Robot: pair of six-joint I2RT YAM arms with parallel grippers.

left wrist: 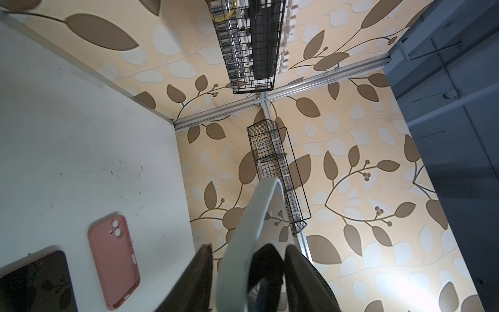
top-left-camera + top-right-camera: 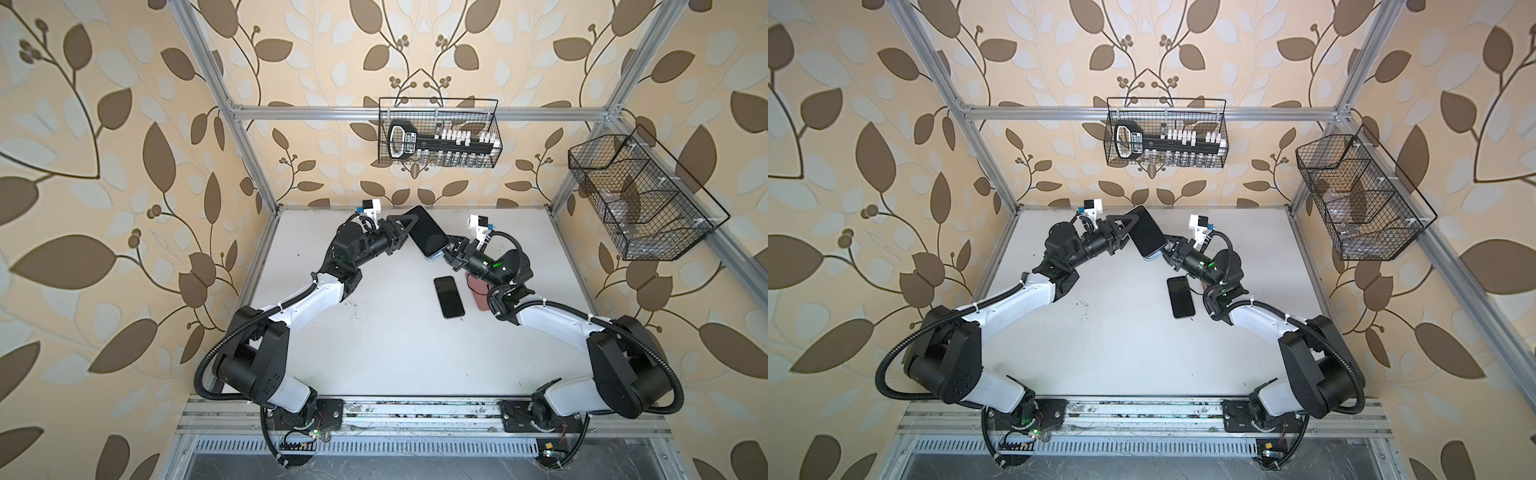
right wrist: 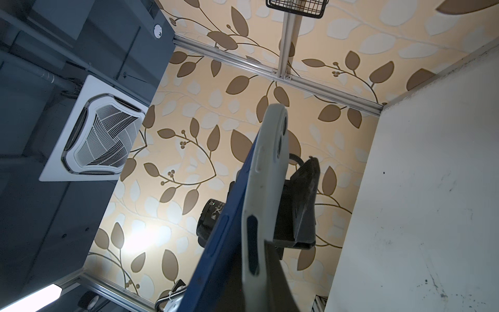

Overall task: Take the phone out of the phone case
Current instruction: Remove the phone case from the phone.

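Phones number two, cases two, arms two, baskets two. Nearest the front edge of the table, right of its middle, a bare phone lies flat, dark screen up. Just beside it toward the right edge, with a strip of table between them, lies an empty pink case, back up with its camera holes showing. In both top views the right arm hides most of it.

Farther back, close to the middle of the back edge, the cased phone is held up off the table, tilted, screen toward the top views. It sits in a pale case, and the right wrist view shows the phone's blue side running along it (whether the case has started to part from the phone I cannot tell).

The right gripper has its fingers clamped together on the nearer end of the cased phone. The left gripper is at the phone's far end, and its fingers stand apart on either side of the pale case's edge, with wallpaper showing in the gap.

Beyond them, one wire basket hangs on the back wall with black and white parts in it. The other wire basket hangs on the right wall.
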